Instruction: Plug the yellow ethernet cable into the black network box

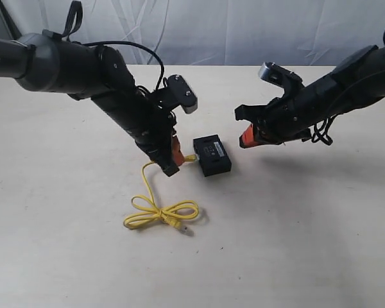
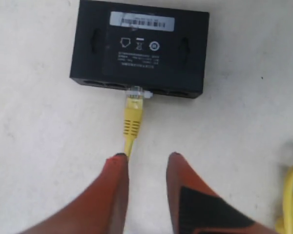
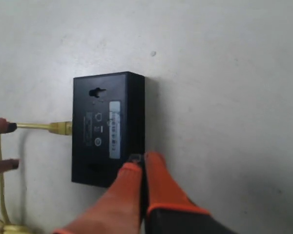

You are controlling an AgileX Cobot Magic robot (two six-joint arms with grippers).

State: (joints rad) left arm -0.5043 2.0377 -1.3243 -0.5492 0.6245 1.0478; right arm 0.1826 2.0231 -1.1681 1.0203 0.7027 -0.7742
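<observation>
I see the yellow ethernet cable [image 2: 133, 117] plugged into the black network box [image 2: 139, 46]. Left gripper [image 2: 146, 158] fingers apart behind the plug; right gripper [image 3: 139, 158] closed, empty.

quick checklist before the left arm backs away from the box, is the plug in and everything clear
1. Plug of the yellow ethernet cable meets a port in the black network box: ok; fully latched: cannot tell.
2. Left claw open, plug boot free ahead of its tips: ok, though the cord passes right at one fingertip.
3. Right claw shut, tips raised clear of the box's edge opposite the plug: ok.
4. Box flat on the table, label up: ok.
5. Cable's knotted loops lie beside the left arm's path: ok.
</observation>
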